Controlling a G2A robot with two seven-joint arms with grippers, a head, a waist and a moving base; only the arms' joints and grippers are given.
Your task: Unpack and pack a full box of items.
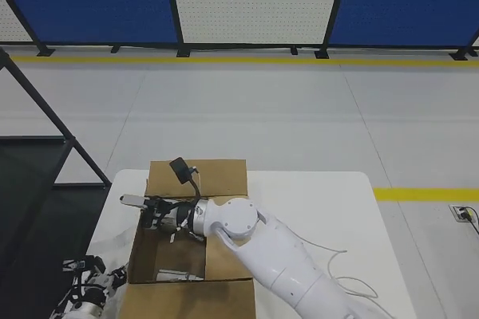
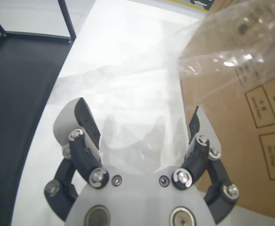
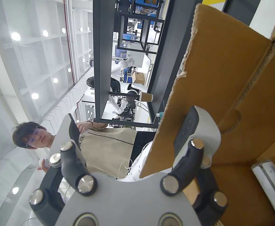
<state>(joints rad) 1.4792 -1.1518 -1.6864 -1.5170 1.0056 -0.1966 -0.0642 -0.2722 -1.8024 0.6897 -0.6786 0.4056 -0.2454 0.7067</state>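
An open cardboard box (image 1: 195, 177) stands on the left part of the white table (image 1: 319, 215). My right gripper (image 1: 146, 210) is at the box's left flap (image 3: 222, 71), open (image 3: 130, 116), with the flap's edge between its fingers; one finger (image 3: 186, 128) is against the flap's inner side. A white and grey packet (image 3: 266, 184) lies in the bottom of the box (image 1: 180, 276). My left gripper (image 1: 88, 281) is low at the table's left front, open (image 2: 138, 109) over a clear plastic bag (image 2: 132, 90) on the table, beside the box's outer wall (image 2: 245, 118).
A black metal rack (image 1: 24, 199) stands close along the table's left side, and its dark shelf (image 2: 10, 95) runs next to the left gripper. More clear plastic (image 2: 241, 43) hangs against the box wall. The table's right half (image 1: 343, 239) is bare apart from a thin cable.
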